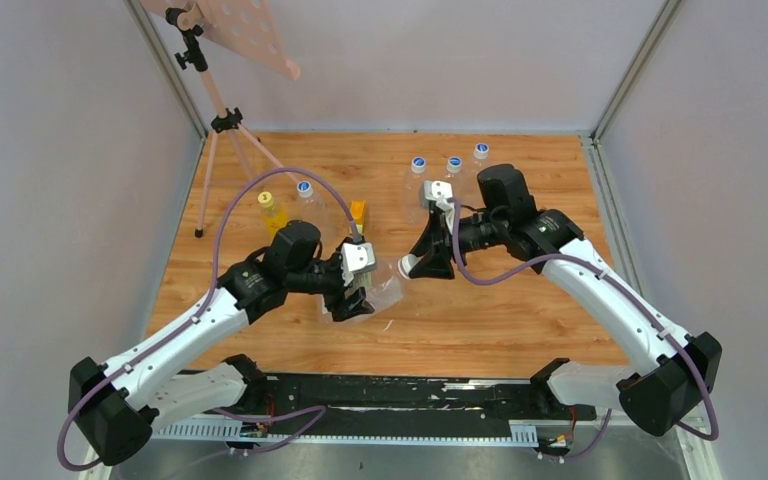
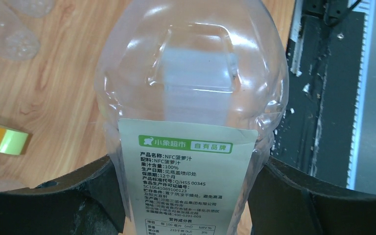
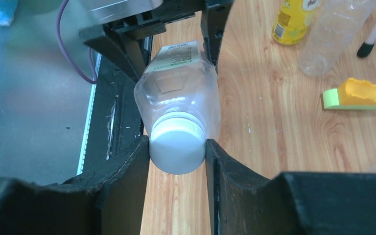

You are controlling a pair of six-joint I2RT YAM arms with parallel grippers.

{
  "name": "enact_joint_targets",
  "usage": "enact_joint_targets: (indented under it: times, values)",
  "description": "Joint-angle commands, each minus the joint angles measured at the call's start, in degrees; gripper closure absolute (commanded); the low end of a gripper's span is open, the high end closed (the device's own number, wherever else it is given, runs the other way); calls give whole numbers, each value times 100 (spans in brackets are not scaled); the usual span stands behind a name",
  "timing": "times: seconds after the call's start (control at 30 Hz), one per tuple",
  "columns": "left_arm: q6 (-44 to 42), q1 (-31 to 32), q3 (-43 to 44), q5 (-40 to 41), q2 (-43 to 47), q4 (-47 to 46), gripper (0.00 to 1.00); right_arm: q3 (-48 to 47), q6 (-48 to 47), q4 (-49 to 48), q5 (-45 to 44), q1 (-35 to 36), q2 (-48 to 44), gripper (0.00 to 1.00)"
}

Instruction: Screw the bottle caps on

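Over the tabletop's [image 1: 520, 320] middle, toward its near edge, we've got the bottle [image 2: 191, 73] sideways in the left gripper [image 2: 188, 196], clamped on the labelled body. Our right gripper [image 3: 177, 155] pinches the white cap [image 3: 176, 139] at its neck. Looks empty, light and squashy: squeeze gently, twist at the cap.

The top view is bright and evenly lit from above, with only faint, soft shadows under the arms [image 1: 190, 330] on the table [image 1: 520, 300]. In the left wrist view the bottle [image 2: 191, 73] carries pale, milky reflections across the upper centre, the print on the label [image 2: 186, 171] stays sharp, and the left fingers [image 2: 73, 205] along the bottom edge are dark and soft. In the right wrist view the cap [image 3: 177, 147] glares white along its upper rim, and the right fingers [image 3: 122, 196] in the lower frame are underexposed and blurred.
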State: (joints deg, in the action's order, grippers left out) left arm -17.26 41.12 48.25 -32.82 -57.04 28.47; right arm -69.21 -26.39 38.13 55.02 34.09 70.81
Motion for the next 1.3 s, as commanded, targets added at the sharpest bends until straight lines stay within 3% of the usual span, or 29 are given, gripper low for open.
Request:
enact_joint_targets:
  times: [0.0, 0.37, 0.57, 0.67, 0.77, 0.93, 1.03, 1.27]
  values:
    - [503, 177, 75, 397, 361, -3004, 100, 23, 1113, -128, -347, 234, 187, 73]
    - [452, 853, -351, 1820, 202, -4163, 100, -94, 3450, -365, -1686, 256, 114, 73]
    - [116, 1370, -482, 3127, -5, -4796, 100, -222, 5394, -106, -3225, 265, 160, 72]
    - [-9, 1649, -638, 3972, -91, -5240, 100, -152, 6305, -33, -3571, 265, 122, 71]
    - [-148, 1973, -758, 4671, -282, -5762, 100, -116, 6795, -55, -3753, 288, 56, 70]
    - [-88, 2232, -774, 5176, -587, -5981, 100, -170, 6928, -85, -4137, 309, -90, 67]
    - [65, 2245, -796, 5365, -644, -5907, 100, -210, 6846, -116, -4259, 309, -235, 59]
    - [744, 2197, -1039, 5642, -640, -5350, 100, -535, 6120, -311, -4338, 275, -698, 25]
